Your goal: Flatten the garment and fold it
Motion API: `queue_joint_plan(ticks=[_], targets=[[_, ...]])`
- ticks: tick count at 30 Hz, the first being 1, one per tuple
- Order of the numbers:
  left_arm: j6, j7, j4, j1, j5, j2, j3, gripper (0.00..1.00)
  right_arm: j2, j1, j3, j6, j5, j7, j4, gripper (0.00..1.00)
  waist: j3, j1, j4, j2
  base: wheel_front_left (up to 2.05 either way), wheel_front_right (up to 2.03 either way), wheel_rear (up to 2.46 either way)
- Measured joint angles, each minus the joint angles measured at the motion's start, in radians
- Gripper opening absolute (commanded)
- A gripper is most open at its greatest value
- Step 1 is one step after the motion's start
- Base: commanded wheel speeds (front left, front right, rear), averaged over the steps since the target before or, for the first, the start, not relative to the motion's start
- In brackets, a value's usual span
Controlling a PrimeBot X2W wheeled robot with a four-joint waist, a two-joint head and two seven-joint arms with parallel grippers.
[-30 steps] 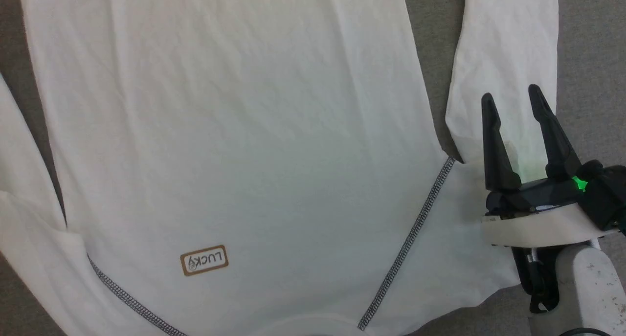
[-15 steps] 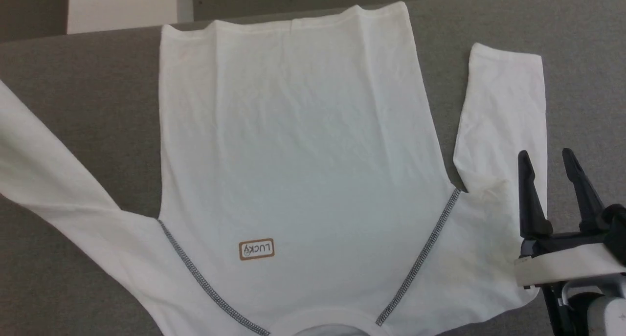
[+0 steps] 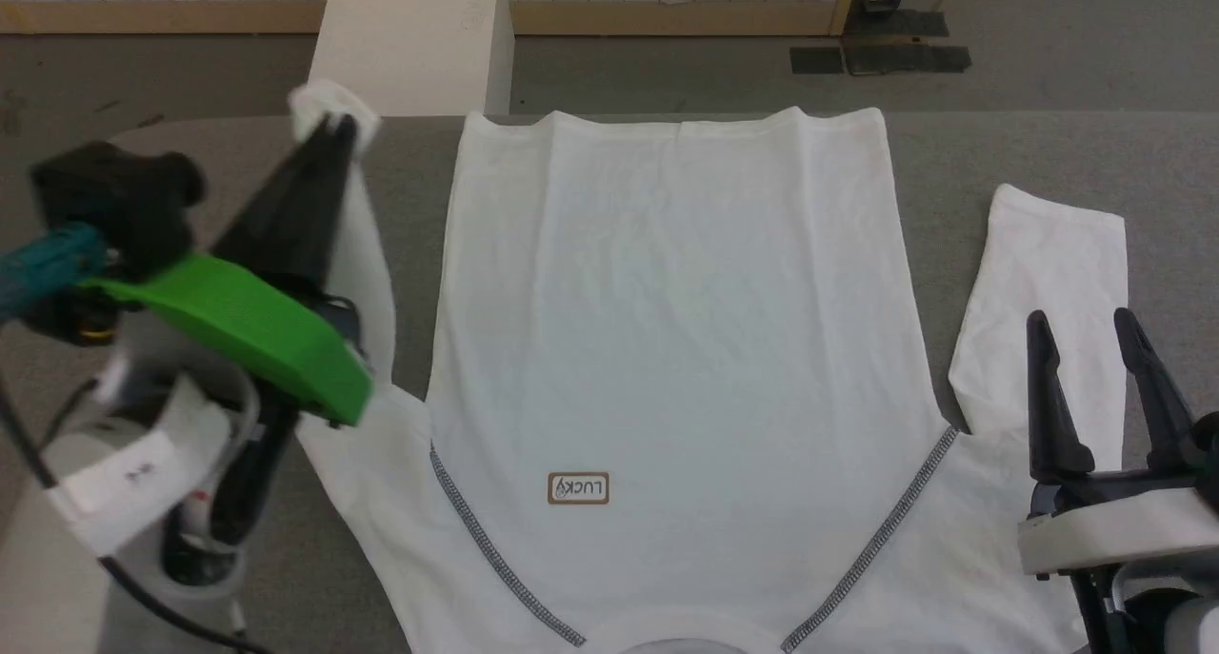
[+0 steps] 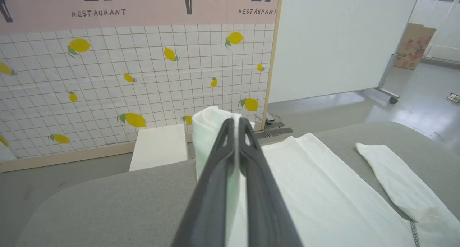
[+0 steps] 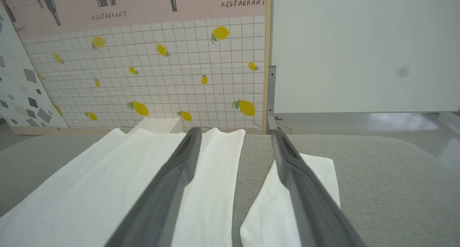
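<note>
The garment point(image 3: 667, 349), a white long-sleeved shirt, lies flat on the grey table with its collar nearest me and a small "LUCKY" patch point(image 3: 578, 488) on the chest. My left gripper point(image 3: 335, 130) is shut on the cuff of the garment's left sleeve and holds it up above the table's far left; the pinched cuff point(image 4: 206, 126) shows past the fingertips in the left wrist view. My right gripper point(image 3: 1081, 323) stands open over the right sleeve point(image 3: 1048, 302), which lies flat beside the body. The garment point(image 5: 118, 189) lies below both right fingers in the right wrist view.
A grey padded table point(image 3: 1009, 149) carries the shirt. Beyond its far edge stands a white block point(image 3: 409, 35) on the floor, with a tiled lemon-pattern wall point(image 4: 143, 78) and a white partition point(image 4: 341, 42) behind. Floor mats point(image 3: 876, 59) lie at the far right.
The head camera has pulled back and up, so more of the shirt and the far floor show. My left arm has come into view, holding the left sleeve's cuff lifted. The right gripper stays open.
</note>
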Motion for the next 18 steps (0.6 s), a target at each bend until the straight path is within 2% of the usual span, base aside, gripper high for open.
queue_joint_plan(ticks=[1,5,10,13,18], targets=[[0.000,0.002,0.004,0.000,0.008,-0.059,-0.081,0.00,0.000,0.000,0.005,0.000,0.000,0.005,-0.001,1.00,-0.011,0.0000,0.009,0.0000,0.00,0.00,0.00],[-0.001,0.002,0.045,0.000,0.050,-0.162,-0.233,0.00,0.000,0.000,0.012,0.000,0.001,0.006,-0.004,1.00,-0.017,0.0000,0.013,0.0000,0.00,0.00,0.00],[-0.040,-0.015,0.202,0.000,0.088,-0.278,-0.417,0.00,0.000,0.000,0.021,0.000,0.002,0.006,-0.005,1.00,0.002,0.0000,0.006,0.0000,0.00,0.00,0.00],[-0.071,-0.018,0.323,-0.002,0.106,-0.326,-0.502,0.00,0.000,0.000,0.028,0.000,0.002,0.006,-0.002,1.00,0.013,0.0000,-0.003,0.0000,0.00,0.00,0.00],[-0.116,-0.029,0.523,-0.012,0.123,-0.365,-0.612,0.00,0.000,-0.003,0.035,0.000,0.009,0.005,0.008,1.00,0.027,0.0000,-0.024,0.0000,0.00,0.00,0.00]])
